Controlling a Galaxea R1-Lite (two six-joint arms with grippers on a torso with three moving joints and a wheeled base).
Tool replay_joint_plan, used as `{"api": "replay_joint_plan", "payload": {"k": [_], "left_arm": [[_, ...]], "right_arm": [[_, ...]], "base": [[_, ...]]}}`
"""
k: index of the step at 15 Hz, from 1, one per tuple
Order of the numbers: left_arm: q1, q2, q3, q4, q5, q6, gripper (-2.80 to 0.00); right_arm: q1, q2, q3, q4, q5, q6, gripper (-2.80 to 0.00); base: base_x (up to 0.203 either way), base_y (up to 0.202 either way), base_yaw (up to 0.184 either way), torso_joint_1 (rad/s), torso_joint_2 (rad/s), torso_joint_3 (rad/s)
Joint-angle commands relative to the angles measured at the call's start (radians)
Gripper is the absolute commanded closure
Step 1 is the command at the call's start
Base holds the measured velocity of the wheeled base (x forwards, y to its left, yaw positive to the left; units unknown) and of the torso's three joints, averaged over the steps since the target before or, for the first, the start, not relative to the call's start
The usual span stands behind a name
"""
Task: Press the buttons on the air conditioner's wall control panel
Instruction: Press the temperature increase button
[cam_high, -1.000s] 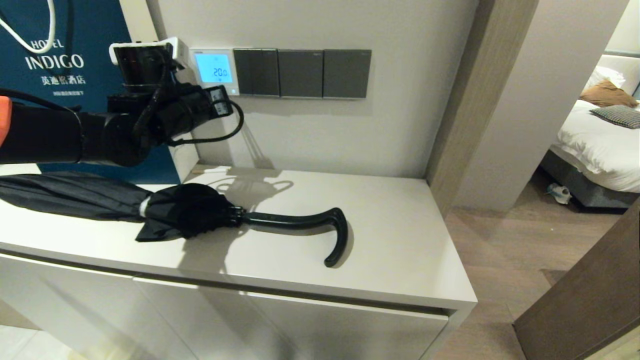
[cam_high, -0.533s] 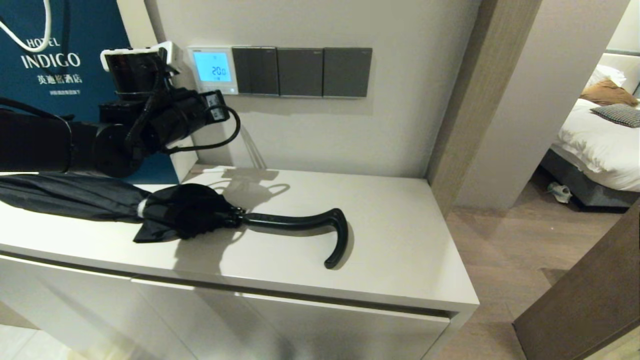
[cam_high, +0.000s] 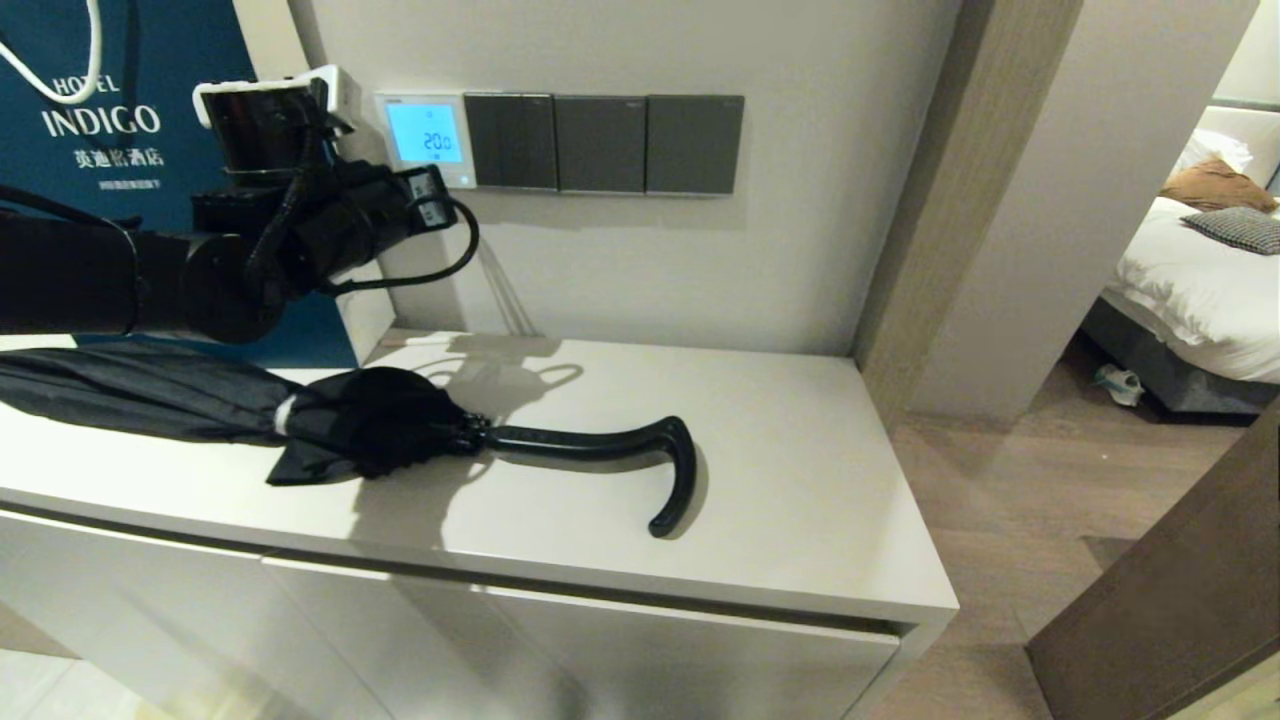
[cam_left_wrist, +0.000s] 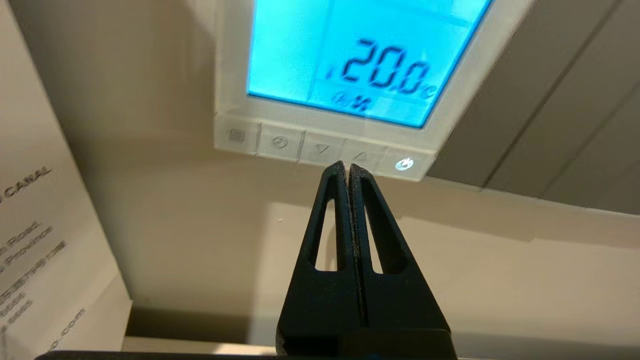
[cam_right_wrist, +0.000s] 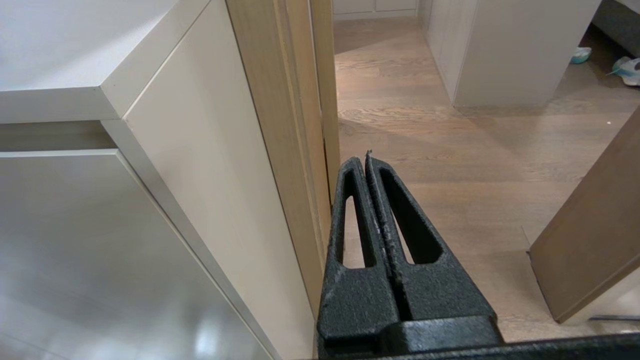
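Note:
The air conditioner's wall control panel (cam_high: 425, 135) (cam_left_wrist: 350, 65) is a small white square on the wall, and its screen glows light blue with 20.0. Along its lower edge runs the row of pale buttons (cam_left_wrist: 320, 148); the power button (cam_left_wrist: 403, 164) at one end is lit. My left gripper (cam_high: 442, 198) (cam_left_wrist: 347, 166) is shut. Its joined tips sit just under the row, where the down-arrow and up-arrow buttons meet. I cannot tell whether they touch. My right gripper (cam_right_wrist: 366, 159) is shut and empty, low beside the cabinet's side, over the wooden floor.
Dark grey switch plates (cam_high: 600, 145) adjoin the panel on its right. A folded black umbrella (cam_high: 380, 425) with a hooked handle (cam_high: 670, 480) lies on the white cabinet top (cam_high: 800, 480). A teal Hotel Indigo bag (cam_high: 120, 120) stands at the left, a doorway and bed at the right.
My left gripper dipped slightly down and left from the panel, then rose again to just under the button row. The display still reads 20.0.

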Motion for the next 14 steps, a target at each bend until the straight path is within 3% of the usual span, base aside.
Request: {"api": "replay_joint_plan", "payload": {"k": [1, 14], "left_arm": [[-0.001, 0.003, -0.003, -0.003, 0.001, -0.002, 0.0], [-0.017, 0.026, -0.024, 0.001, 0.001, 0.0, 0.0]], "right_arm": [[0.0, 0.001, 0.002, 0.0, 0.0, 0.0, 0.0], [0.0, 0.001, 0.002, 0.0, 0.0, 0.0, 0.0]], "base": [[0.0, 0.0, 0.0, 0.0, 0.0, 0.0], [0.0, 0.0, 0.0, 0.0, 0.0, 0.0]]}}
